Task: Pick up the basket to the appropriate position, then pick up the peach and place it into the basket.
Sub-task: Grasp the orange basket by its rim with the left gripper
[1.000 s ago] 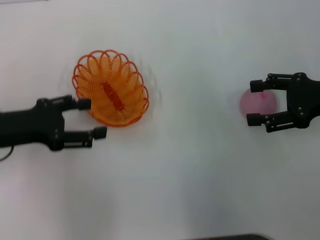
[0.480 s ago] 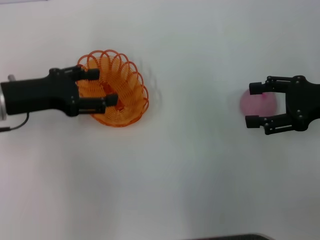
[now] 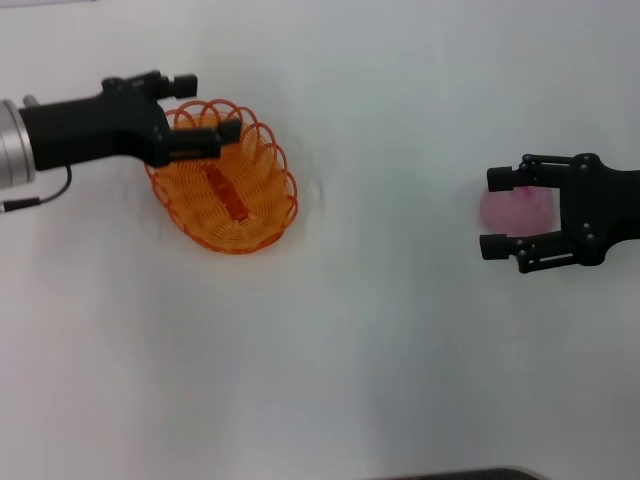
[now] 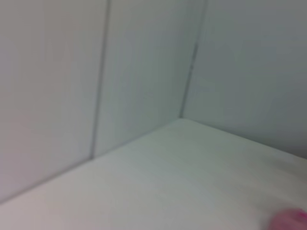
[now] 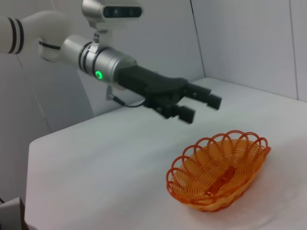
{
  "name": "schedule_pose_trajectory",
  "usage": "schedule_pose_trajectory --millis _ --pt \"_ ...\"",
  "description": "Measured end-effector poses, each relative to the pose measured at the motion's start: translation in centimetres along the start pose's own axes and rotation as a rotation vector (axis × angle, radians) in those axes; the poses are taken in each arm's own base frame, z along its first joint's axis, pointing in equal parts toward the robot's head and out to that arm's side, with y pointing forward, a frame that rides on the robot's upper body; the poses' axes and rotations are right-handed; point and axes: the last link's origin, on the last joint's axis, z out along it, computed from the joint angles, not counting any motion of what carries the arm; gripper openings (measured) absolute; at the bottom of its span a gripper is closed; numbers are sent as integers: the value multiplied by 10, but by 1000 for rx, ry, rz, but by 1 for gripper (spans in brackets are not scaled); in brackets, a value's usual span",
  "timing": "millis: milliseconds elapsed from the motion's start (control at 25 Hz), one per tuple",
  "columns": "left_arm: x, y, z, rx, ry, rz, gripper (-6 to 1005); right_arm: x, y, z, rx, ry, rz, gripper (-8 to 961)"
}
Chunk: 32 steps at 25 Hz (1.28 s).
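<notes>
Left tool (image 3: 207,106) above basket (image 3: 225,190); right tool (image 3: 497,211) seemingly straddles peach (image 3: 515,209).

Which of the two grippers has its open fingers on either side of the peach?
The right gripper: its open fingers flank the peach. The left gripper hovers open above the basket instead.

One basket (image 3: 222,190), seemingly one peach (image 3: 517,209), two grippers

**Robot body, appearance only**

Left gripper (image 3: 208,105) matte black, blocky two-finger linkage on a silver wrist cylinder; green light on that cylinder; thin black cable beside it; white arm with black bands; right gripper (image 3: 495,212) black, open-frame linkages, squared fingertip pads.
</notes>
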Motion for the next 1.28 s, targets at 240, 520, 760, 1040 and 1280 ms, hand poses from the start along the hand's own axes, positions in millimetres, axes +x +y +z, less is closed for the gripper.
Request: schedule_pose_trajectory --millis 240,520,760,1040,1280 --pt "9 -15 -1 90 53 -9 896 0 1 3 -6 -2 1 930" --pt "15 -25 -2 184 172 -39 890 0 1 2 -4 -3 0 930" --pt "16 -34 0 283 241 -56 885 -1 0 4 -5 -3 -3 929" --pt "17 -40 -1 324 261 -73 879 -1 0 6 -4 -5 -2 928" --pt "20 -41 -1 321 258 -73 874 -1 0 7 -4 -7 -2 928"
